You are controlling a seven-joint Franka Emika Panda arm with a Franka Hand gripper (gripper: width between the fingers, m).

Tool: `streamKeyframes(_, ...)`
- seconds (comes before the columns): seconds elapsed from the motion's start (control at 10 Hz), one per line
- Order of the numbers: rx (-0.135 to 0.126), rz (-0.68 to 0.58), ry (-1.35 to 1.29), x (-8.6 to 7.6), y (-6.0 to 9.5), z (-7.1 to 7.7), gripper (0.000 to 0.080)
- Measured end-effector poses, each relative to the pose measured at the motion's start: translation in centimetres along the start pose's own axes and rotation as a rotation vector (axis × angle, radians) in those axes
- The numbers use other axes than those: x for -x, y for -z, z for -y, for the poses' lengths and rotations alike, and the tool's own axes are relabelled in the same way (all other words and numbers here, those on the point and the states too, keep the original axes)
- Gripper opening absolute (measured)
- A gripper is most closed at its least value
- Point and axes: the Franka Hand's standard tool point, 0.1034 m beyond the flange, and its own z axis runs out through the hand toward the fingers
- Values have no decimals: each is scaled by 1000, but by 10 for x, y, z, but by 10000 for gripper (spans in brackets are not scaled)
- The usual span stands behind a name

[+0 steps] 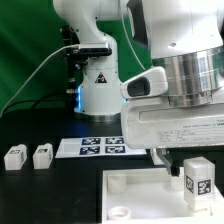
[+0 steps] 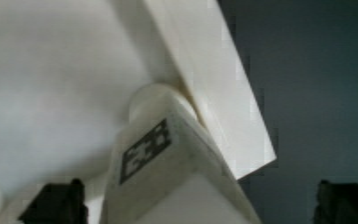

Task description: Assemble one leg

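Note:
One leg, a small white block with a black-and-white tag, stands upright on the right part of the large white tray-like piece. My gripper hangs straight over it. In the wrist view the leg runs between my two dark fingertips, and its rounded far end meets the tray-like piece near an edge. The fingers stand wide apart, with a dark gap showing between the leg and one finger. My gripper is open around the leg.
Two more legs stand at the exterior view's left. The marker board lies in front of the arm's white base. A round socket shows on the tray-like piece near the front.

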Motion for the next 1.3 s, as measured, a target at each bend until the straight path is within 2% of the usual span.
streamKeyframes(0.2, 35, -5, 294, -4, 0, 0, 649)
streamKeyframes(0.3, 47, -13, 429, -6, -1, 0, 526)
streamKeyframes(0.4, 39, -15, 337, -6, -1, 1, 367)
streamKeyframes(0.5, 40, -17, 311, -6, -1, 0, 367)
streamKeyframes(0.6, 40, -19, 218, -7, -1, -2, 294)
streamKeyframes(0.8, 39, -23, -14, -8, -1, -6, 294)
streamKeyframes(1.2, 15, -16, -655, -8, -2, -16, 294)
streamKeyframes(1.3, 1, 0, -820, -7, -2, -18, 294)
